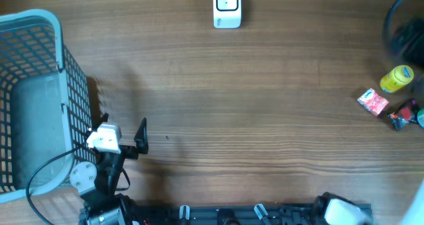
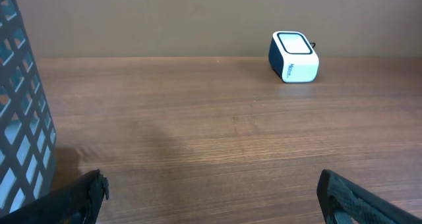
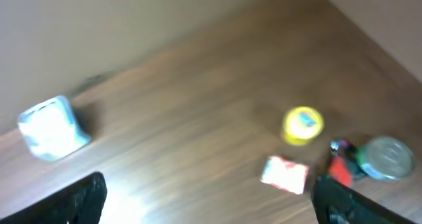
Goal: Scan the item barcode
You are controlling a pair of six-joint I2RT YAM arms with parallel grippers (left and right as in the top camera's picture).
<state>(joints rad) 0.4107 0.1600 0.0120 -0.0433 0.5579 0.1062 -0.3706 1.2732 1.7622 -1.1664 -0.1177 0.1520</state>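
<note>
One wooden table (image 1: pixel 265 106) carries everything. A pale mesh basket (image 1: pixel 26 17) stands at its left end, beside the left gripper (image 2: pixel 211 191), its jaws spread wide and empty. The right gripper (image 3: pixel 214 197) is likewise spread, empty. The white barcode scanner (image 1: pixel 227 6) sits mid far edge; a yellow container (image 1: pixel 397 79) and red packet (image 1: pixel 373 102) lie far right.
</note>
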